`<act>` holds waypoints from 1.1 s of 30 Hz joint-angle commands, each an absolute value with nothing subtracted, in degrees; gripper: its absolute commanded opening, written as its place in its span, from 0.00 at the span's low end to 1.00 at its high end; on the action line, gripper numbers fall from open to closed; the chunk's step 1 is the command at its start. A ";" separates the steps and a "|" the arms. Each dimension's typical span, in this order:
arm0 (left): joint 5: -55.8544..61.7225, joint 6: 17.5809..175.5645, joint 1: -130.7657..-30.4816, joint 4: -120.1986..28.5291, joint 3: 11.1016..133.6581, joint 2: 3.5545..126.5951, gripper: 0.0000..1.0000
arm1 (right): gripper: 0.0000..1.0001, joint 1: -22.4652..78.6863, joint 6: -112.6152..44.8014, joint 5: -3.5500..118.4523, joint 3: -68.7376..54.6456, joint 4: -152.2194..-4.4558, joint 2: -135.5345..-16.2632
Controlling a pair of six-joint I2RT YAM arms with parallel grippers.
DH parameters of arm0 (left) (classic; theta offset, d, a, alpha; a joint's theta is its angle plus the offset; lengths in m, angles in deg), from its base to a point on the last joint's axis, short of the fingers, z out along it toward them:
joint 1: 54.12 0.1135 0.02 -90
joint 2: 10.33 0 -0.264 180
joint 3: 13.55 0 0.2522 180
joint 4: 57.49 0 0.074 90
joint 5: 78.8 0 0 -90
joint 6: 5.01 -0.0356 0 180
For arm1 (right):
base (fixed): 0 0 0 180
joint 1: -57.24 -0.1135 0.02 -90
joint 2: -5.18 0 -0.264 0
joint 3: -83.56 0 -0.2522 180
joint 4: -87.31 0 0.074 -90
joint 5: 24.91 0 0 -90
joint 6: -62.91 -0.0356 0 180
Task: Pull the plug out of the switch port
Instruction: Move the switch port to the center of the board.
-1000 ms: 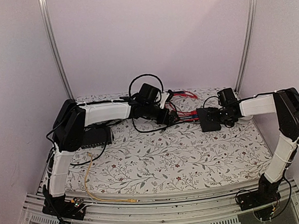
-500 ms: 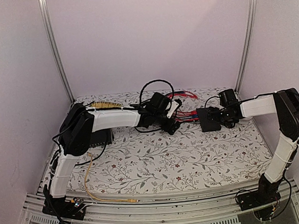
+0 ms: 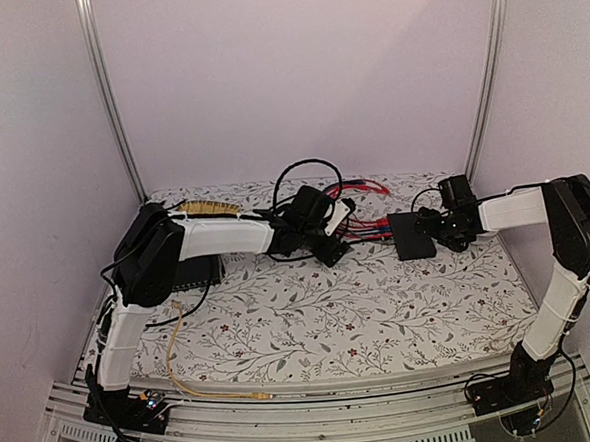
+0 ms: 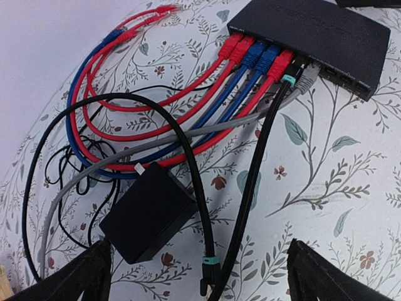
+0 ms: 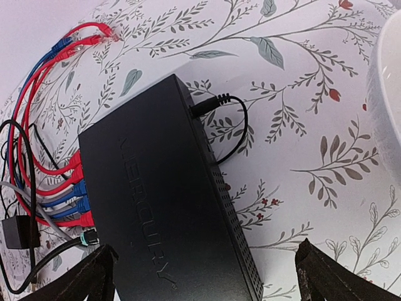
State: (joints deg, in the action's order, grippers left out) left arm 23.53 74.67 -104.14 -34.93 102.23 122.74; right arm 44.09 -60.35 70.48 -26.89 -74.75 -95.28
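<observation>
Switch port (image 4: 299,63) on flat black box (image 4: 313,28) edge; plug (image 4: 287,79) inserted

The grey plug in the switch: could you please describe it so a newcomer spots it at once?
Start at the flat black switch on the floral cloth. Cables enter one edge: red and blue plugs, then a black one. The grey plug comes last, beside empty ports.

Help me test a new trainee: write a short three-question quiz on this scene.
1. True or false: the left claw and the right claw both stand open.
2. Which plug sits beside the grey plug in the switch? A. a yellow plug B. the black plug C. a white plug
3. How many blue plugs are in the switch?
Key: 1 true; 2 B; 3 two.
</observation>
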 commanded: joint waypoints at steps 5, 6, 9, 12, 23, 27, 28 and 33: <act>21.22 71.74 -104.57 -36.68 107.23 122.96 0.97 | 0.99 45.42 -66.21 68.54 -24.68 -77.21 -95.83; 21.07 71.80 -104.54 -36.62 107.71 123.11 0.97 | 0.98 45.41 -67.39 67.68 -24.25 -77.60 -96.27; 20.22 71.67 -104.61 -36.77 108.67 123.46 0.97 | 0.93 45.40 -72.22 65.01 -22.78 -78.54 -97.34; 19.44 71.71 -104.70 -36.73 109.11 123.61 0.97 | 0.88 45.46 -78.15 63.11 -22.13 -80.58 -97.44; 17.88 72.28 -105.05 -41.20 102.61 118.70 0.97 | 0.57 45.46 -101.81 67.07 -20.74 -81.91 -98.14; 17.71 72.57 -105.16 -43.64 99.30 116.42 0.97 | 0.54 45.46 -105.48 69.17 -19.56 -80.85 -98.81; 17.70 72.62 -105.20 -44.06 98.54 116.00 0.97 | 0.54 45.46 -106.32 70.03 -19.10 -80.37 -98.92; 17.58 73.00 -105.35 -46.21 95.64 113.83 0.97 | 0.54 46.32 -107.31 71.44 -16.19 -78.79 -100.84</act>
State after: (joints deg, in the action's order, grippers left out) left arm 18.09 72.61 -104.45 -41.75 97.40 117.74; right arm 45.36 -104.35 68.91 -19.33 -80.01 -98.72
